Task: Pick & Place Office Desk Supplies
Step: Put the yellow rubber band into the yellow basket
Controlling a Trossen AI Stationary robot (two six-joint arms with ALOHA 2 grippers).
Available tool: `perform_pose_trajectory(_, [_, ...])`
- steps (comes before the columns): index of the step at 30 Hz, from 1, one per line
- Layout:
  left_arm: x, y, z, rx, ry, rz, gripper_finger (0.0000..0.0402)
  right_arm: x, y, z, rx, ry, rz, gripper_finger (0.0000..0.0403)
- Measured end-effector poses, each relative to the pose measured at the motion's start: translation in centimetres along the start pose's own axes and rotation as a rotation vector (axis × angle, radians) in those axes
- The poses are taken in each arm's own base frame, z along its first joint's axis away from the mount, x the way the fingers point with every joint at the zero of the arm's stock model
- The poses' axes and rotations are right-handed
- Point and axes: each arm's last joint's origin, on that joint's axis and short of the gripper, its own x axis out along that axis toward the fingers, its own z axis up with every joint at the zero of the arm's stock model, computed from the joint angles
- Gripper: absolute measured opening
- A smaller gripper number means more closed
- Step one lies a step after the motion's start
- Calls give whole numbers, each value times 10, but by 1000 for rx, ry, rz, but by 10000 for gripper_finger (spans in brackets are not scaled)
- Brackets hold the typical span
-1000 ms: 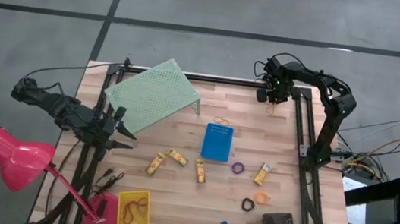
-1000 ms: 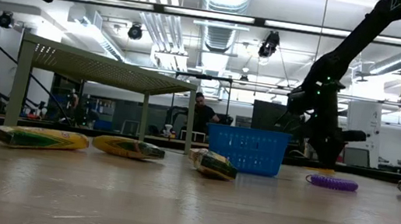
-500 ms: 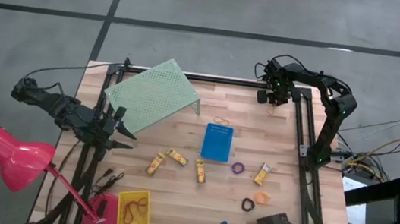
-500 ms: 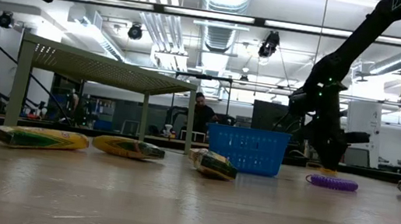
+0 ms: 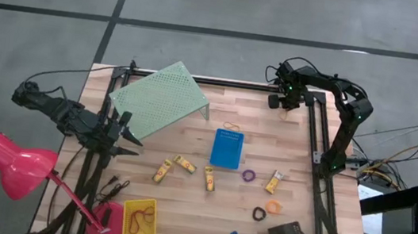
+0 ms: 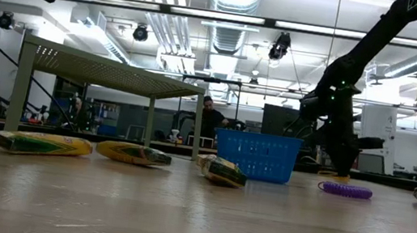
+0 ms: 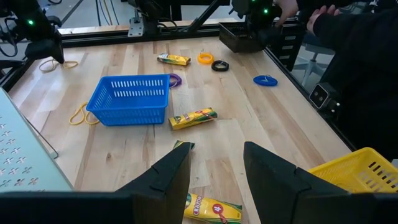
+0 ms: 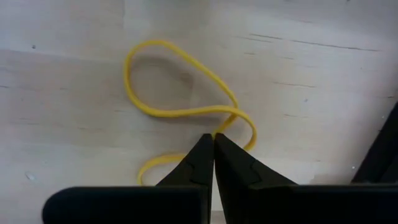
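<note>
High view: thin yellow rubber band (image 5: pixel 285 113) lay looped on the pale wooden surface (image 5: pixel 182 209) at the far right corner, under the right claw (image 5: pixel 284 104). Left claw (image 5: pixel 128 134) waited beside the pale green perforated riser (image 5: pixel 159 99), spread. Right wrist view: right claw (image 8: pixel 213 140) pressed together, tips pinching the rubber band (image 8: pixel 180 106) where its loops crossed.
</note>
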Motion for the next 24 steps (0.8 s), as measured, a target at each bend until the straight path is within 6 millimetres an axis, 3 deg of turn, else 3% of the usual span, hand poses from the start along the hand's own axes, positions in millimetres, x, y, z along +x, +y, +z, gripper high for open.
perform_pose_trajectory(5, [0,0,0,0,0,0,154,-6,2,5,-16,-34,17,8])
perform_pose_trajectory(10, [0,0,0,0,0,0,154,-29,1,7,-16,-108,50,8])
perform_pose_trajectory(15, [0,0,0,0,0,0,154,-62,-3,0,-16,-184,155,8])
perform_pose_trajectory(24, [0,0,0,0,0,0,154,-133,-14,-32,-44,-406,368,8])
